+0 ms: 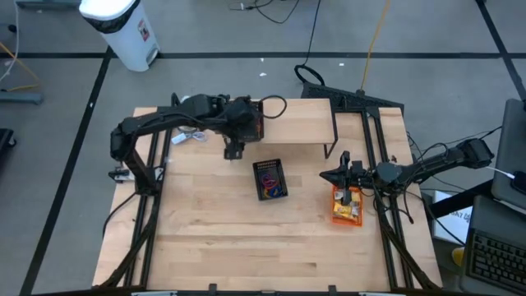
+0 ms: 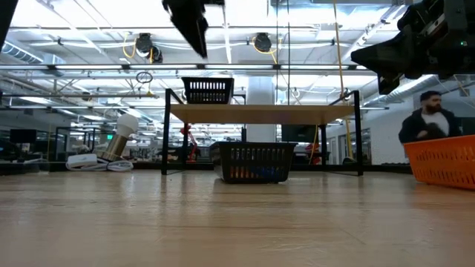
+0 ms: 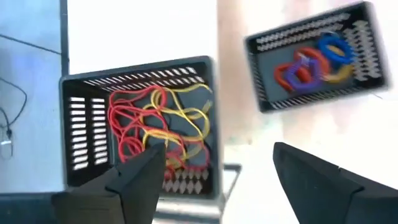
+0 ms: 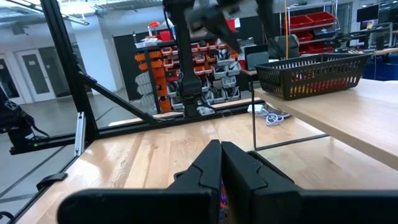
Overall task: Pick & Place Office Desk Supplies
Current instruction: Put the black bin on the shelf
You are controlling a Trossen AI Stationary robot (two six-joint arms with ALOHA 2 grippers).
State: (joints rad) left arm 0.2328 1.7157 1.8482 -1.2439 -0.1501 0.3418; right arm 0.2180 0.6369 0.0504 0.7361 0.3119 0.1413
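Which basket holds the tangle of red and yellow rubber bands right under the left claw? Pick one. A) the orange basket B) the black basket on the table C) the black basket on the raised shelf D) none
C: the left wrist view shows the left claw open over the black mesh basket holding red and yellow rubber bands; overhead, that arm is above the raised shelf.

We are in a large industrial lab or workshop hall: a pale wooden worktable (image 1: 246, 238) stands on a grey floor marked with black tape lines (image 1: 246, 56), under exposed ceiling beams with strip lights (image 2: 297, 37), near shelving of red and orange storage bins (image 4: 186, 59).
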